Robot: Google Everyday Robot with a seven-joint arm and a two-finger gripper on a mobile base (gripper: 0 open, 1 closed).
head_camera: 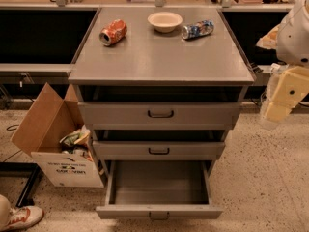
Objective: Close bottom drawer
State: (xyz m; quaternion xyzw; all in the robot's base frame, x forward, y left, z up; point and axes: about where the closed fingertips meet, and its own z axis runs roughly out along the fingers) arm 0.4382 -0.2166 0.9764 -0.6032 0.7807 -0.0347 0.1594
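While the bottom drawer stands pulled far out at 6 o'clock of the view, with its flat front and the small dark handle nearest to the camera, the gripper hangs at 3 o'clock, at the right edge. It is well apart from this drawer and higher, about level with the top drawer. It is a cream-coloured piece under the white arm, tilted down toward 7 o'clock; whether it is spread or closed I cannot tell. The middle drawer and the top drawer are each out only a little (a dark gap shows above each front), much less than the lowest one. On the grey cabinet top a red can lies on its side at 11 o'clock, a pale bowl stands at 12 o'clock, and a blue can lies on its side at 1 o'clock. At 8 o'clock an open cardboard box sits on the speckled floor, just beside the left side of the cabinet, and a shoe shows near the corner at 7 o'clock.
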